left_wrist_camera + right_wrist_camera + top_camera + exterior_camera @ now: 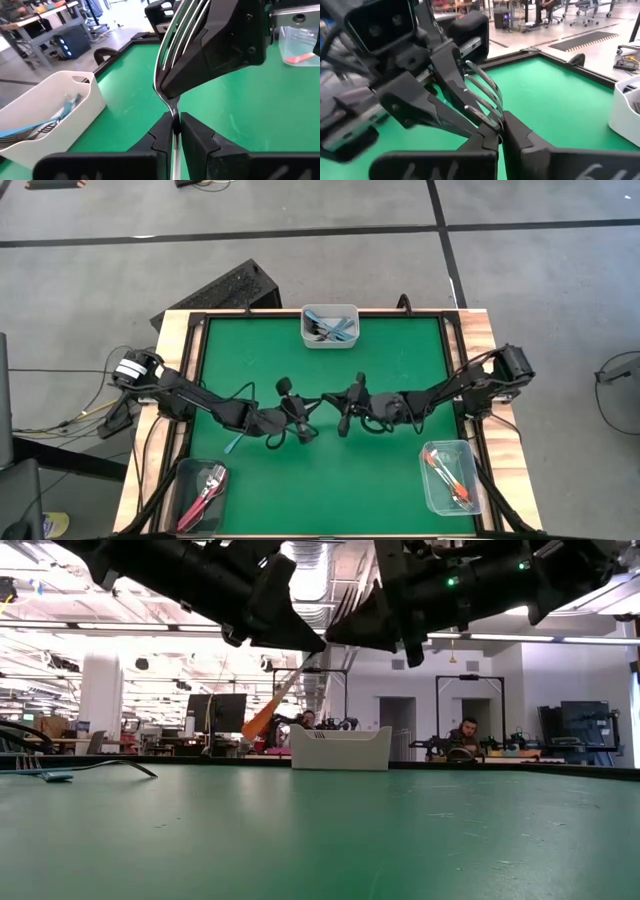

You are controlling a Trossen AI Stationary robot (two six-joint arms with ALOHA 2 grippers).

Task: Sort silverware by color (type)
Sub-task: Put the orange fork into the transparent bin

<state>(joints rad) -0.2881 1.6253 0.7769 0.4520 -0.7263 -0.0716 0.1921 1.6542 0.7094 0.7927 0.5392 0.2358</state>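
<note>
Forks already sorted in three bins; one orange-handled fork (pixel 268 712) is mid-handover at frame centre, left pincer (pixel 174 131) and right pincer (pixel 499 134) both clamped on it.

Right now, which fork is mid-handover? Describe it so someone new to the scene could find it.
Start at the green table and look to its middle, where the two arms meet above the mat. There the left gripper and right gripper are both shut on one fork, held in the air. It has an orange handle and is the only orange one outside a container.
</note>
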